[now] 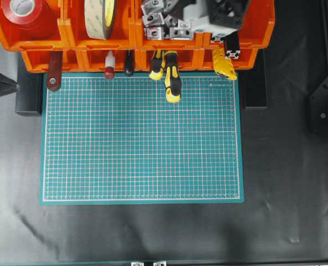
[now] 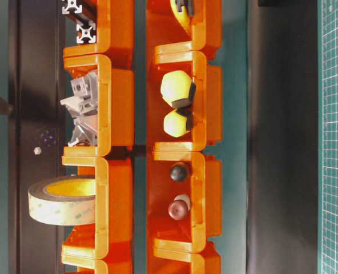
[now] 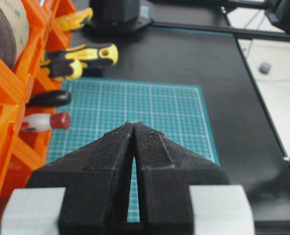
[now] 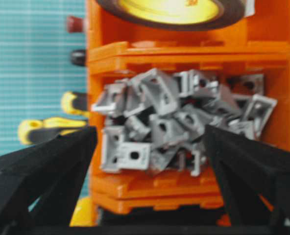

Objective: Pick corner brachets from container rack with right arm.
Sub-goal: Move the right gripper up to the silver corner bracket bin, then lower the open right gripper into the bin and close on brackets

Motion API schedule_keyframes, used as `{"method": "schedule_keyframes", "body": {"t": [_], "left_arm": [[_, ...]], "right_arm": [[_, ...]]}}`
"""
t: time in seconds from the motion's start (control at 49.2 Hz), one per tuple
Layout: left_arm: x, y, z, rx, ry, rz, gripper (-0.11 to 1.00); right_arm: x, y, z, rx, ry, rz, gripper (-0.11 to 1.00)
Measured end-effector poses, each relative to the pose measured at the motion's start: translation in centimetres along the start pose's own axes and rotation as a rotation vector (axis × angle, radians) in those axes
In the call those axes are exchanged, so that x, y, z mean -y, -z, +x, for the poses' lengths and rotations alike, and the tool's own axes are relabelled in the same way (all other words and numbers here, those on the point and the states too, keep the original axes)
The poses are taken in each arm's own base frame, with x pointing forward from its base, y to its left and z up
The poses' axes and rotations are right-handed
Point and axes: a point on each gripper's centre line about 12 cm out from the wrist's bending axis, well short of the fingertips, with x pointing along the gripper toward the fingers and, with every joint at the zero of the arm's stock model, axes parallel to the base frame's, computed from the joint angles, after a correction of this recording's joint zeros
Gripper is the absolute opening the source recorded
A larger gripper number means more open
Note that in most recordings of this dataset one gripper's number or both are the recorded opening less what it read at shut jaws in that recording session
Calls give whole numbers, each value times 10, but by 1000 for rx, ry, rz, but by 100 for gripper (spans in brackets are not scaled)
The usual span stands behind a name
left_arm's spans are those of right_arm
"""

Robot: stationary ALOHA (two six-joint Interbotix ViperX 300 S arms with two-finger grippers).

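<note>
The corner brachets (image 4: 164, 122) are a heap of small silver-grey angle pieces in one upper bin of the orange container rack (image 4: 150, 188). They also show in the overhead view (image 1: 161, 23) and the table-level view (image 2: 82, 111). My right gripper (image 4: 151, 132) is open wide, with its black fingers (image 4: 61, 156) either side of the heap and holding nothing. The right arm (image 1: 226, 11) hangs over the rack's upper row (image 1: 103, 45). My left gripper (image 3: 135, 125) is shut and empty to the left of the green mat.
The green cutting mat (image 1: 142, 138) lies in front of the rack. Yellow-black tool handles (image 1: 171, 83), a red handle (image 1: 109, 72) and a dark handle (image 1: 129, 69) stick out of the lower bins. A tape roll (image 1: 100, 16) and red tape (image 1: 22, 12) fill the neighbouring bins. Black extrusion bars (image 2: 80, 23) sit beside the brackets' bin.
</note>
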Motion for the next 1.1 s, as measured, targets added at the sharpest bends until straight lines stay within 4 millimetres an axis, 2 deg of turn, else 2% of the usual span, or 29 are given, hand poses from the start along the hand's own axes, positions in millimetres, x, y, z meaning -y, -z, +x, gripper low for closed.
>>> {"method": "schedule_keyframes", "body": {"t": [0.468, 0.814, 1.098], "left_arm": [[1, 0, 0, 0, 3, 1, 0], [1, 1, 0, -7, 3, -37, 0], [1, 1, -1, -5, 3, -36, 0]], "right_arm": [[0, -11, 40, -74, 16, -20, 85], [3, -12, 47, -78, 26, -16, 85], [6, -11, 64, -112, 23, -12, 85]]}}
